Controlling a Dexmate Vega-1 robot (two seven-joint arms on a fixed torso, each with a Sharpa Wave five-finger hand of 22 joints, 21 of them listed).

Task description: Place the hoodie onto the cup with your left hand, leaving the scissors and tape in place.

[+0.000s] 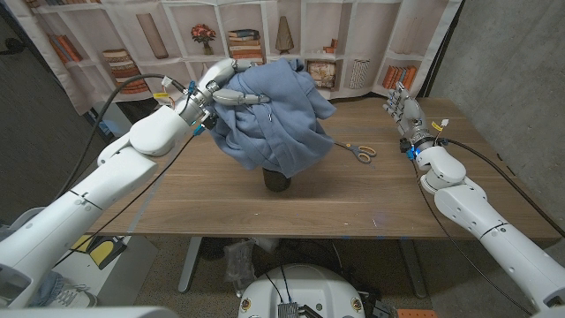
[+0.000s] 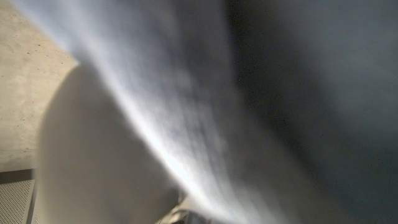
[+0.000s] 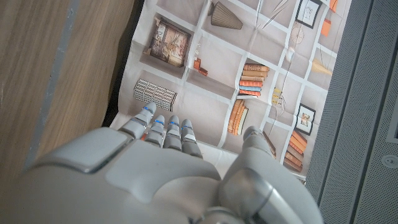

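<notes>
Hoodie [image 1: 274, 119] held above cup [image 1: 277, 182]

You see the blue hoodie [image 1: 274, 119] bunched and held up above the dark cup [image 1: 277, 181], which stands upright mid-tabletop with only its base showing under the cloth. Your left hand [image 1: 221, 88] grips the hoodie's upper edge. The scissors [image 1: 357, 151] lie flat just beside the hoodie, toward your right arm.

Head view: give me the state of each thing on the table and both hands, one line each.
Hoodie: bunched, held up above the cup, gripped at its upper left.
Cup: dark, upright, mostly hidden.
Scissors: lying on the table, partly open, right of the hoodie.
Left hand: grips the hoodie.
Right hand: holds nothing, fingers up.
</notes>
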